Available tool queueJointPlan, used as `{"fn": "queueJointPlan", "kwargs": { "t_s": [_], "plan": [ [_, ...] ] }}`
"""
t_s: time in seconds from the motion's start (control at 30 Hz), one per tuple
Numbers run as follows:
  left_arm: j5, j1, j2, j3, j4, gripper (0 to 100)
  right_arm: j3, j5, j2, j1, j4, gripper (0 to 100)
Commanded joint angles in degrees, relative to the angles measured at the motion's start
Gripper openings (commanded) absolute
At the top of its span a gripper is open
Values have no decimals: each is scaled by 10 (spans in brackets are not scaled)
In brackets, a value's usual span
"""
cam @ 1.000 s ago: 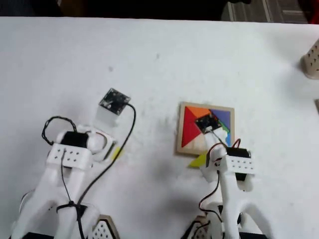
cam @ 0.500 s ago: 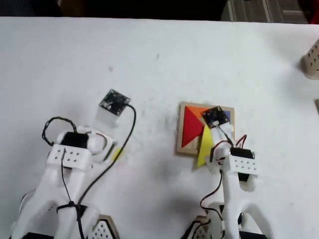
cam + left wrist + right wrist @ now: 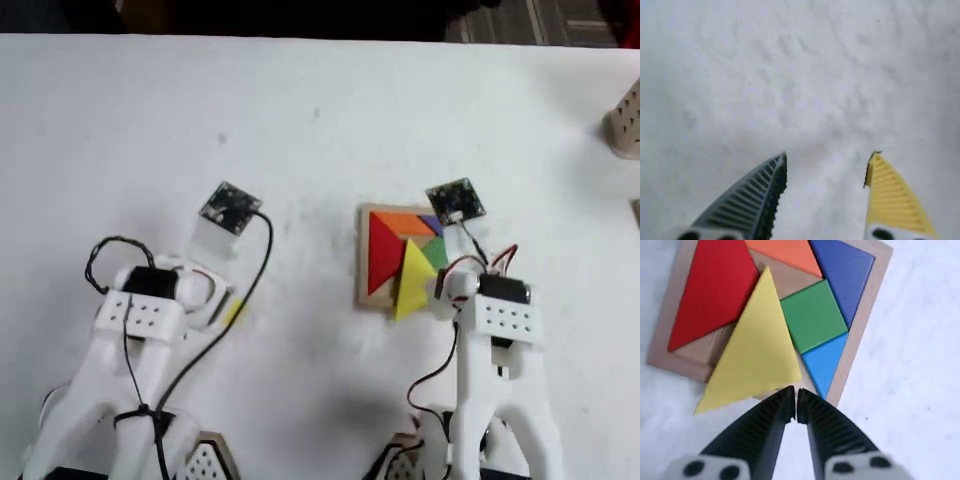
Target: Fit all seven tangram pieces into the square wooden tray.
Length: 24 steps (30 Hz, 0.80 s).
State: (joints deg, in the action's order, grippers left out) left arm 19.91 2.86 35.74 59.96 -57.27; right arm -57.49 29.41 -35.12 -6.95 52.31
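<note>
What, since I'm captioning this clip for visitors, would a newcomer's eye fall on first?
The big yellow triangle lies skewed over the wooden tray, between the red triangle and the green square, one corner out past the rim. The right gripper sits shut right at its edge; the left gripper hangs open above the white table.

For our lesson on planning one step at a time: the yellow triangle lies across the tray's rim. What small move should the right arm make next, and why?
Probably push the yellow triangle farther in, turning it toward the bare wood beside the red triangle. It lies over the arm-side rim of the tray with a corner off it, and the right gripper, shut, sits at its edge.
</note>
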Motion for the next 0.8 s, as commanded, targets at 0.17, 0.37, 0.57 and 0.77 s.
{"fn": "queueJointPlan", "kwargs": {
  "t_s": [0.17, 0.37, 0.57, 0.77],
  "plan": [
    [0, -6, 18, -1, 29, 272, 64, -169, -38, 207, 95, 18],
    [0, -4, 18, 4, 30, 272, -30, -176, -38, 247, 0, 18],
    [0, -1, 18, 4, 30, 272, -91, -120, -41, 182, -31, 18],
    [0, -1, 18, 4, 28, 272, -94, -63, -39, 70, -49, 18]
  ]
}}
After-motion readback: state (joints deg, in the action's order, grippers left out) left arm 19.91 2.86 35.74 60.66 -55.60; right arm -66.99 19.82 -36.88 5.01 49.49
